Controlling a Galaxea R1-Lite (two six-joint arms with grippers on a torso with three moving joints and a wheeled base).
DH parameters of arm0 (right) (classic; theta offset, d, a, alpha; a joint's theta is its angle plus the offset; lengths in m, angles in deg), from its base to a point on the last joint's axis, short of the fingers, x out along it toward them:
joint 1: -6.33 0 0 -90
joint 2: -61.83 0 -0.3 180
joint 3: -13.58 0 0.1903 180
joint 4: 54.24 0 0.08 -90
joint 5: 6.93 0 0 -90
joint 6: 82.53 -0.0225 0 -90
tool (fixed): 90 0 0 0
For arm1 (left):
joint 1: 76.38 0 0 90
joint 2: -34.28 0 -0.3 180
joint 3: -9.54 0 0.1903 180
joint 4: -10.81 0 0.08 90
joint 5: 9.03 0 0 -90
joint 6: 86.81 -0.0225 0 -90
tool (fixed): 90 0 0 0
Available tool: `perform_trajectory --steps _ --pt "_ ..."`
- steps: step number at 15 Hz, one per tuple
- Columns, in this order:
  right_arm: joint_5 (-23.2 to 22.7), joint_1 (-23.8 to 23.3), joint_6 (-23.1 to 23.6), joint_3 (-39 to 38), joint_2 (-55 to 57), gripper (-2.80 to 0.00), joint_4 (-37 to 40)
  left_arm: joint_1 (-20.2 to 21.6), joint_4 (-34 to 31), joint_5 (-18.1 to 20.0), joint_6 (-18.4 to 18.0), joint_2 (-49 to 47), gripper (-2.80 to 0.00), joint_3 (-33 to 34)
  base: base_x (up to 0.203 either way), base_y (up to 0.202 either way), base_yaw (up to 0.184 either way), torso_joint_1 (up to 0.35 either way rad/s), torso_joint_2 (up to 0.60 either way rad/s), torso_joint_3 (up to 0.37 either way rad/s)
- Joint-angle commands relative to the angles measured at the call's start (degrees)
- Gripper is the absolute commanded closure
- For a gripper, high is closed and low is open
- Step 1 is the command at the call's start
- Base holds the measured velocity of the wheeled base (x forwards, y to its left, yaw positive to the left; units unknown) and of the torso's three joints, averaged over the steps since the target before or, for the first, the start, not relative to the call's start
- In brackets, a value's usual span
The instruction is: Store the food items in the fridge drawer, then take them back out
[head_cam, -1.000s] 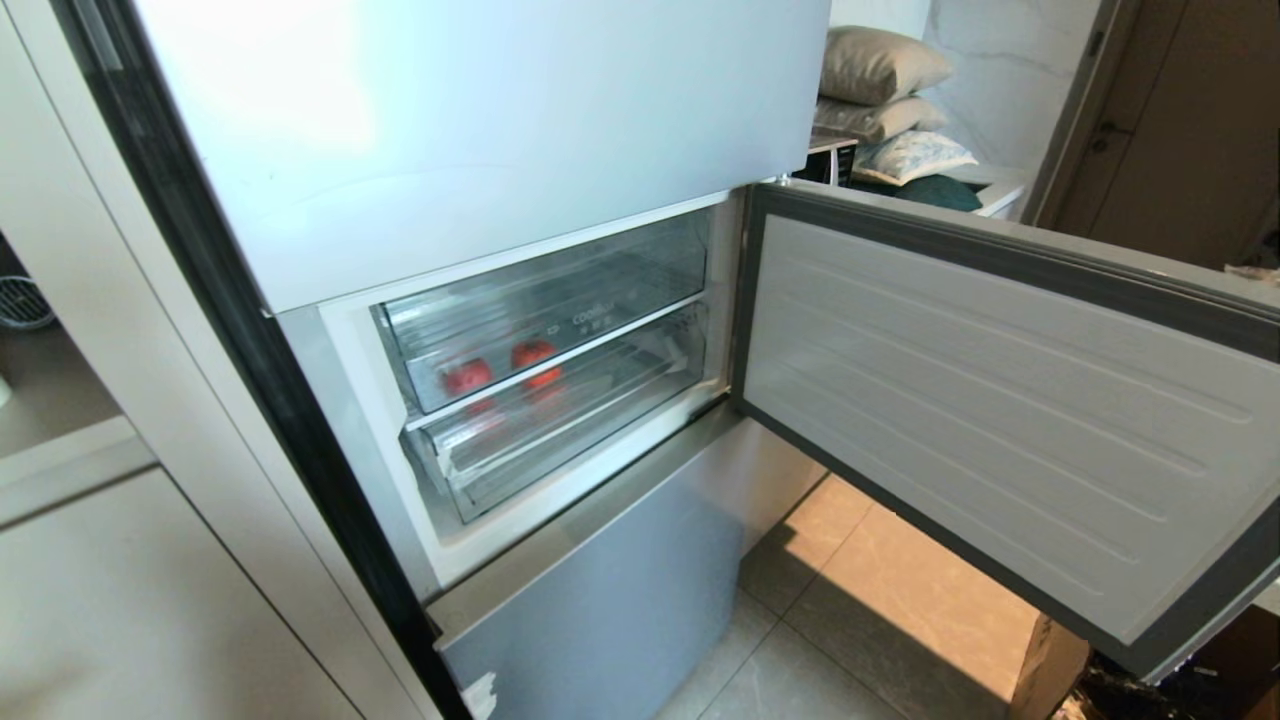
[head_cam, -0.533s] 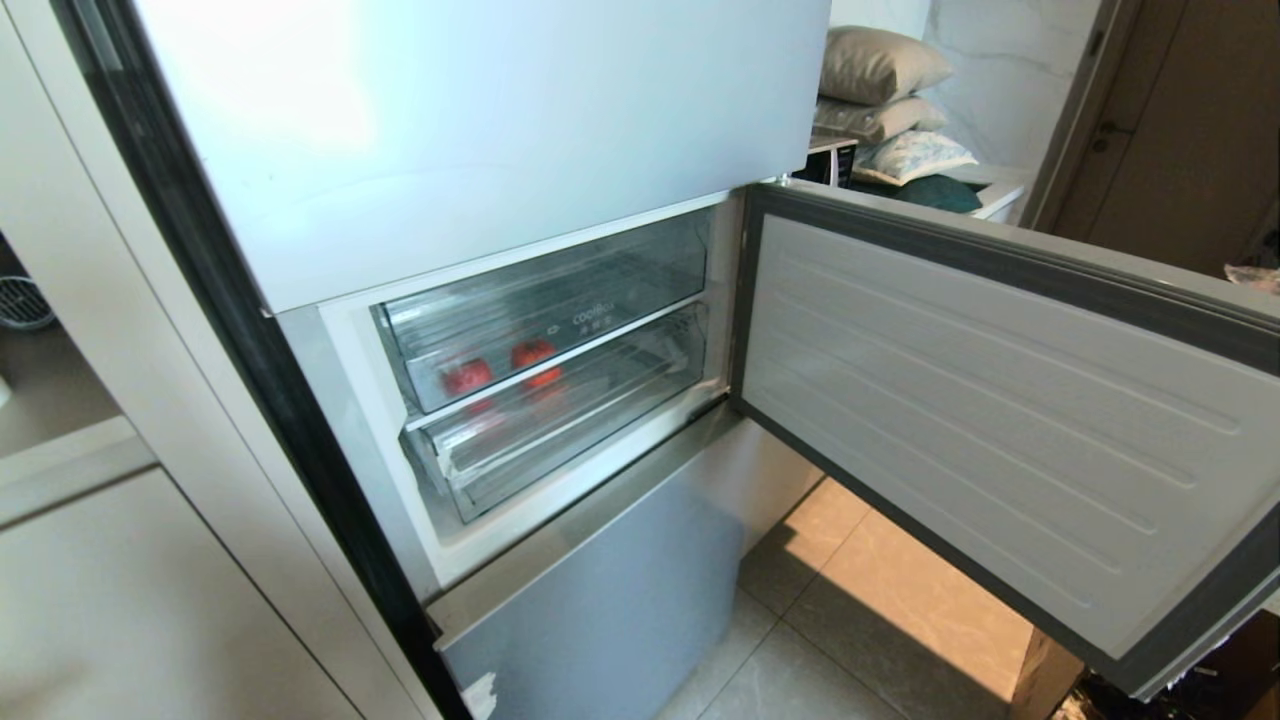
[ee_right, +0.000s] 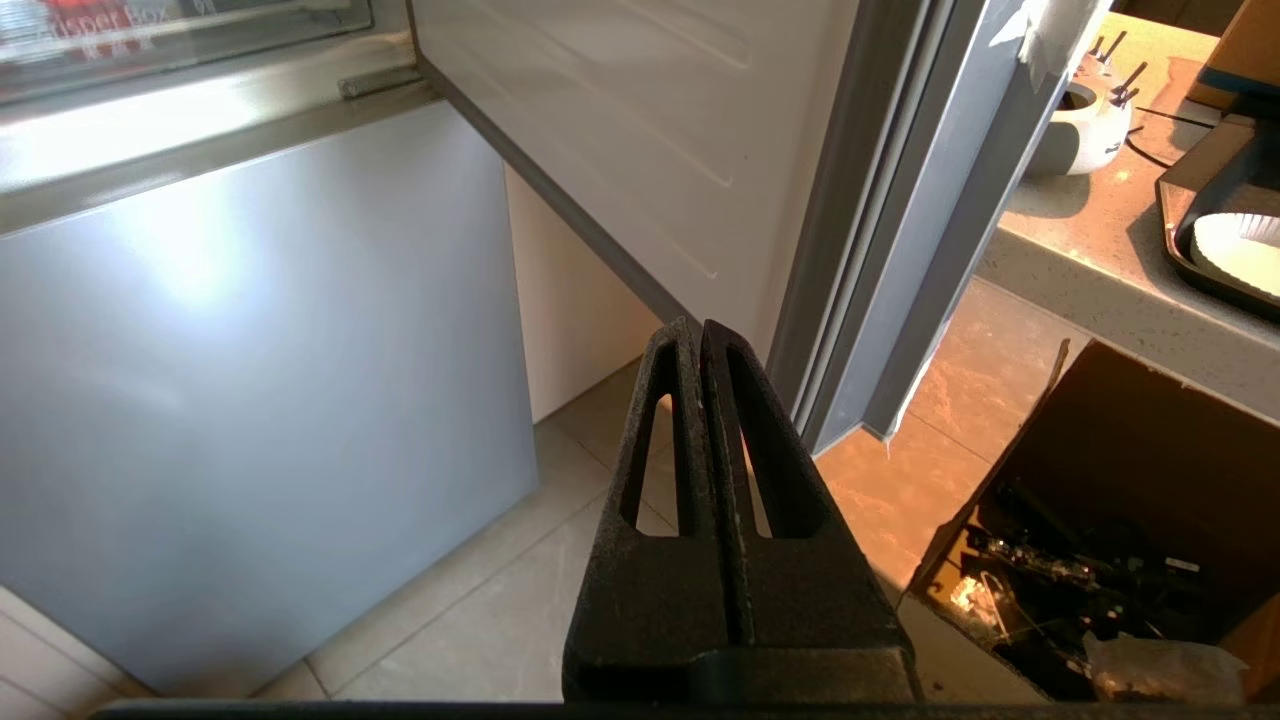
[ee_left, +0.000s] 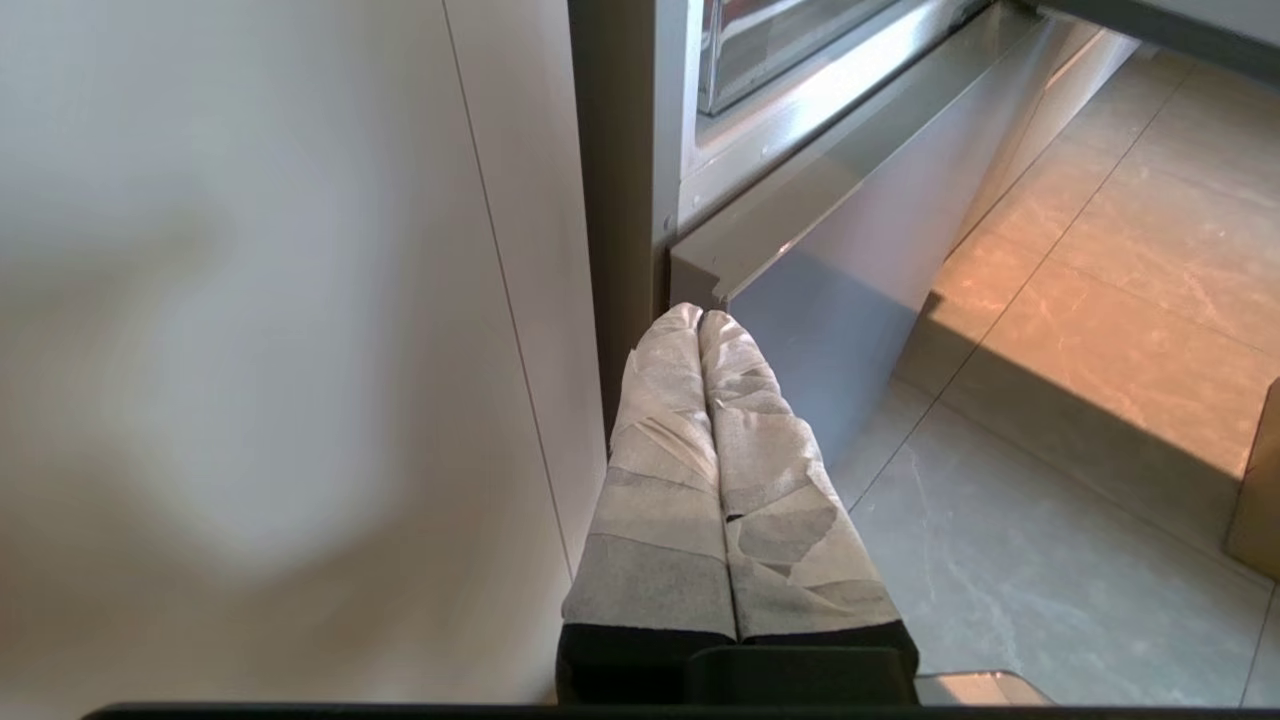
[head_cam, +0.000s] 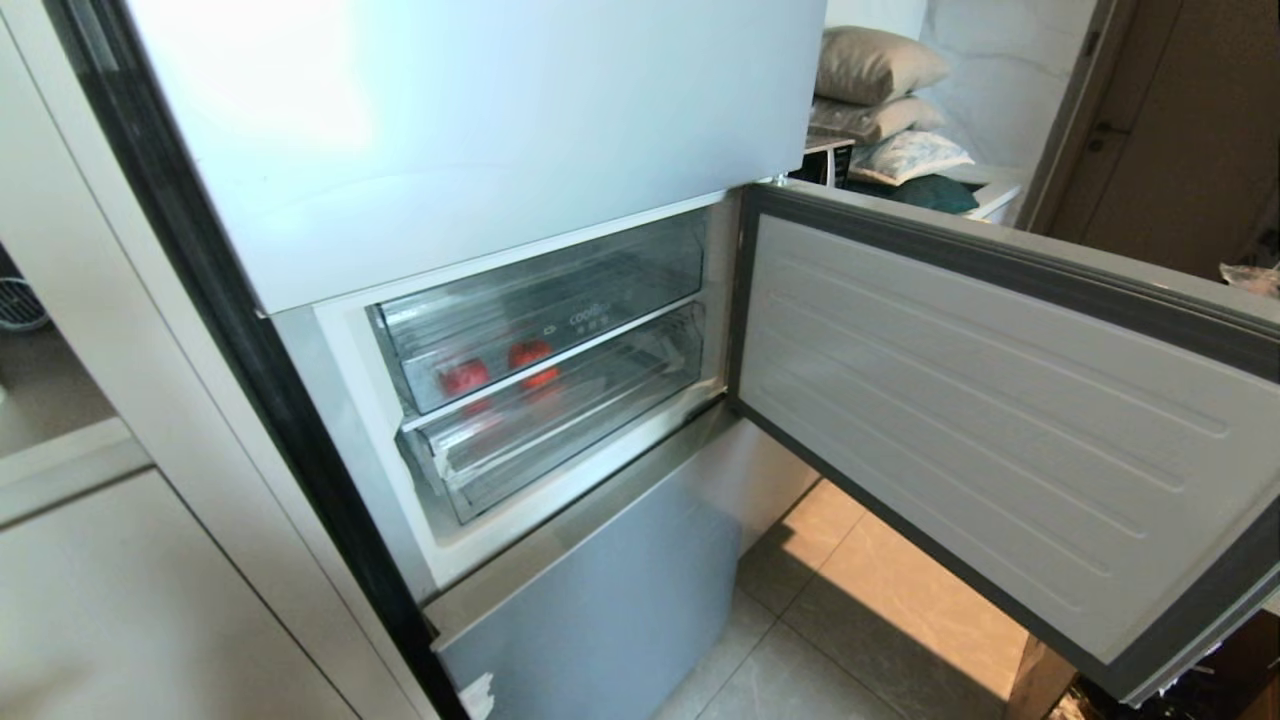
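The fridge's middle door (head_cam: 1000, 400) stands swung wide open to the right, showing two clear drawers stacked one above the other. The upper fridge drawer (head_cam: 545, 305) is pushed in, and both food items lie inside it toward its front left corner: the apple (head_cam: 463, 377) nearest the left wall and the second red fruit (head_cam: 530, 355) just beside it on the right, the two slightly apart and seen through the drawer's clear front wall. The lower drawer (head_cam: 560, 410) sits under the white trim strip, with only faint red reflections in its front.

Neither arm shows in the head view. The left gripper (ee_left: 700, 318) hangs low beside the fridge's left edge, near the top corner of the bottom door (head_cam: 600, 600), its tape-wrapped fingers (ee_left: 660, 470) pressed together and holding nothing. The right gripper (ee_right: 697, 330) hangs low under the open door, above the tiled floor (ee_right: 500, 620), its black fingers (ee_right: 760, 450) pressed together, also empty. A cardboard box (ee_right: 1120, 500) of clutter stands on the floor to its right.
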Motion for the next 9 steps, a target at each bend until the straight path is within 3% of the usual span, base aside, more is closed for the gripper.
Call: perform_trajectory --steps 1,9 --pt "0.07 0.01 -0.12 0.0 0.09 0.0 -0.01 0.02 -0.06 -0.03 0.01 0.02 0.0 0.01 -0.001 -0.002 0.084 0.012 0.0 0.002" --pt "0.24 0.01 -0.82 0.0 0.09 0.0 -0.09 0.02 -0.06 -0.03 0.01 0.02 0.0 0.01 0.001 -0.008 0.173 0.001 0.0 0.003"
